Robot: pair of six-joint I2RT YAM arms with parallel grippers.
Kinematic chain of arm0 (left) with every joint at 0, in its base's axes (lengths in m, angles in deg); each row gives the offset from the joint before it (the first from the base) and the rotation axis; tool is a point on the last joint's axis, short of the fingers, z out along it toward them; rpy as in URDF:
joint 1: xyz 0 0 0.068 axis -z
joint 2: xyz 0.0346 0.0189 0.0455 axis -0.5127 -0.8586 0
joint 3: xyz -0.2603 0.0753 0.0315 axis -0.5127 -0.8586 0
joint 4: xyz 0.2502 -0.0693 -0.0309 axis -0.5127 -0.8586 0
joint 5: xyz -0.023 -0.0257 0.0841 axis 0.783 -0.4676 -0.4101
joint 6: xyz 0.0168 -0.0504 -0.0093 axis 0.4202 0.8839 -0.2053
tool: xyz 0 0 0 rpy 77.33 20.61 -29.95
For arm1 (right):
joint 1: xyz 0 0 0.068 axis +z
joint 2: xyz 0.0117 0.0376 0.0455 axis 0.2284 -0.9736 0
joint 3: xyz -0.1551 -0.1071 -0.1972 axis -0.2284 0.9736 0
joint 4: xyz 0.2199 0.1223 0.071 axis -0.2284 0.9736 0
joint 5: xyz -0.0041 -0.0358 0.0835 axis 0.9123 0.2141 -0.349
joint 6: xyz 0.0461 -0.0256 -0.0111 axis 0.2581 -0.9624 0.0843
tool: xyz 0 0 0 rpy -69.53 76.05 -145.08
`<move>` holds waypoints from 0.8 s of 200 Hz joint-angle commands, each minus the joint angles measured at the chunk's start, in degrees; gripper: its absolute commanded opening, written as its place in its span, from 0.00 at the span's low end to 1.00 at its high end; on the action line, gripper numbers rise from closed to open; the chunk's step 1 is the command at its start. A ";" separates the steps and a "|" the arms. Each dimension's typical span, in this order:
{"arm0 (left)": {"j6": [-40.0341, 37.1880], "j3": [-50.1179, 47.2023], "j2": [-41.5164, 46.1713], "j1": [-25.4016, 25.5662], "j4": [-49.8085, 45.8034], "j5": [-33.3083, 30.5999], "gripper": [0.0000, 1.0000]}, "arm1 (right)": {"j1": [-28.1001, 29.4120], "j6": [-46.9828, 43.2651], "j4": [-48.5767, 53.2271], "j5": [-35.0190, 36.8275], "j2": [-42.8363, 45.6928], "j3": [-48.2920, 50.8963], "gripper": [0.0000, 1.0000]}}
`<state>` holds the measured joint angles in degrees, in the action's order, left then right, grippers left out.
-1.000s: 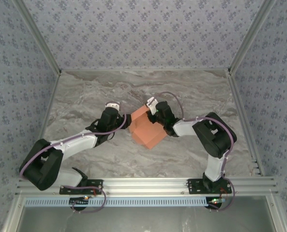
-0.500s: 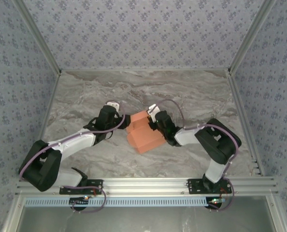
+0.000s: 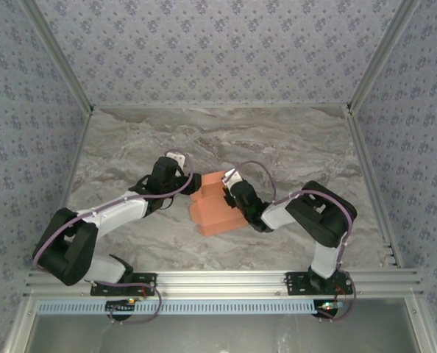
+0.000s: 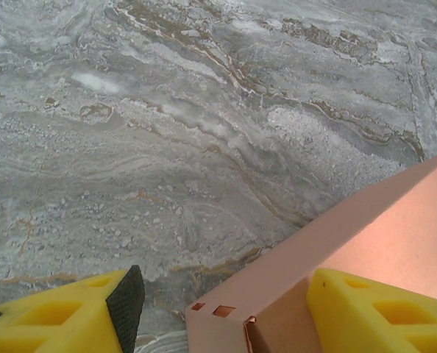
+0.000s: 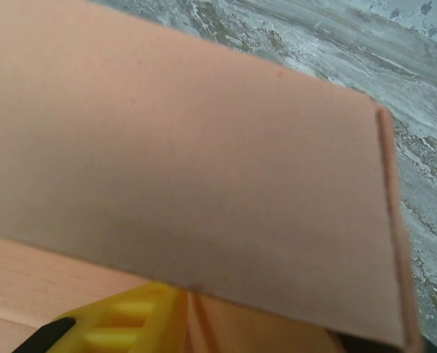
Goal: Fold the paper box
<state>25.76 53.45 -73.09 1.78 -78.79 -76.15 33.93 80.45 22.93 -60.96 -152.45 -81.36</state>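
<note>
Paper box on grey marbled table

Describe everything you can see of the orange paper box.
The paper box is plain salmon-orange thin cardboard, partly folded into a blocky shape, lying on the marble-patterned table between both arms. Small slots show at one corner. The open left pincer straddles that corner; a yellow finger of the right pincer sits under a raised panel.

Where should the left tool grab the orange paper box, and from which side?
Pinch the paper box by its thin upright wall near the corner, from the left: one finger outside, one inside. That wall stands between the left tool's open fingers.
</note>
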 commanded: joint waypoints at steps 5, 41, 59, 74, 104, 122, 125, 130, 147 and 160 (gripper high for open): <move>-2.70 -0.84 -2.95 0.62 -5.42 3.63 0.63 | 0.04 -0.95 -1.60 -2.47 -2.32 -2.21 0.33; -3.64 -0.93 -3.14 0.22 -5.33 5.28 0.61 | -1.48 -0.66 -2.71 -2.87 -3.11 -3.38 0.32; -4.02 -1.01 -3.22 0.08 -5.46 5.75 0.61 | -1.48 -1.03 -3.50 -2.60 -3.20 -3.84 0.27; -4.05 -1.15 -3.23 -0.02 -5.38 6.03 0.61 | -1.48 -0.95 -4.12 -1.54 -3.61 -4.10 0.19; -3.38 -1.16 -3.56 -0.19 -4.68 7.31 0.61 | -1.48 3.58 -5.08 3.29 -4.82 -3.66 0.04; -2.83 -1.15 -4.12 -0.28 -4.11 8.06 0.61 | -0.92 5.54 -5.09 4.78 -5.71 -3.50 0.03; -2.70 -1.18 -4.20 -0.28 -3.99 8.16 0.61 | -0.84 5.72 -5.15 5.00 -5.67 -3.50 0.03; -2.65 -1.11 -4.45 -0.27 -3.85 8.30 0.61 | -0.74 6.00 -5.17 5.20 -5.91 -3.33 0.03; -2.64 -0.97 -5.06 -0.25 -3.41 8.85 0.61 | -0.81 5.86 -6.11 4.06 -5.84 -2.65 0.06; -2.81 -0.81 -5.55 -0.22 -3.49 9.00 0.61 | -1.19 5.04 -8.06 2.84 -5.58 -1.77 0.16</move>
<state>23.86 53.56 -75.13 0.75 -75.55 -71.36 31.83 86.50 18.01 -57.14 -156.91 -83.76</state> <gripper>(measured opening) 0.610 0.100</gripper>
